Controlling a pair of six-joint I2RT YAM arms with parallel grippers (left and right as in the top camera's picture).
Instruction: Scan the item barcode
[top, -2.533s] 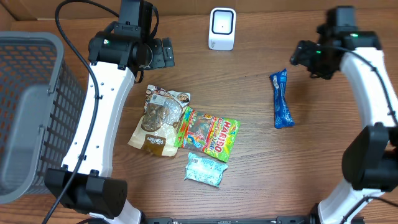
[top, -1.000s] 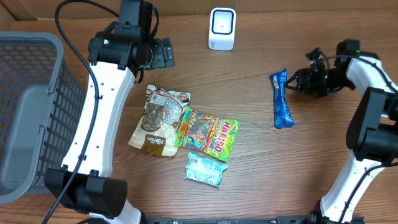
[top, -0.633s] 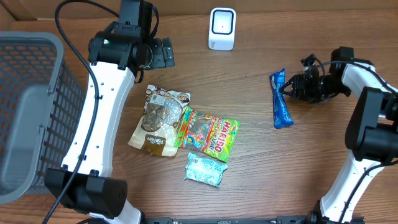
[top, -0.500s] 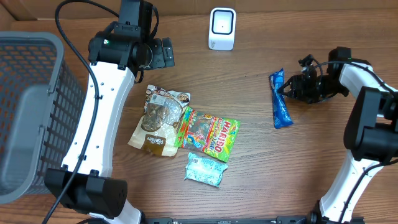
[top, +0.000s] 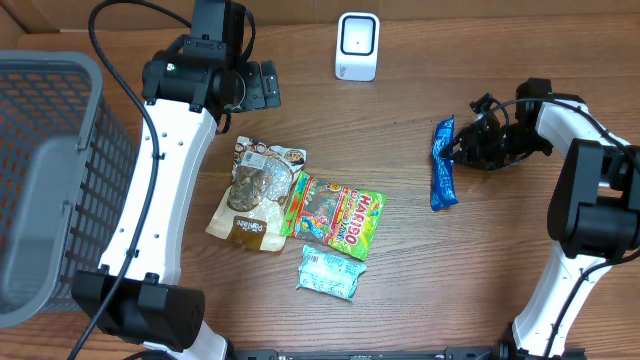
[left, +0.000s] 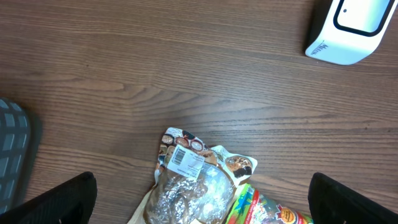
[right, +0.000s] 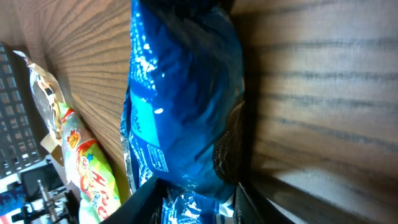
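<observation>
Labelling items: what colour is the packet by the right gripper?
The packet is blue, clearest in the right wrist view.
</observation>
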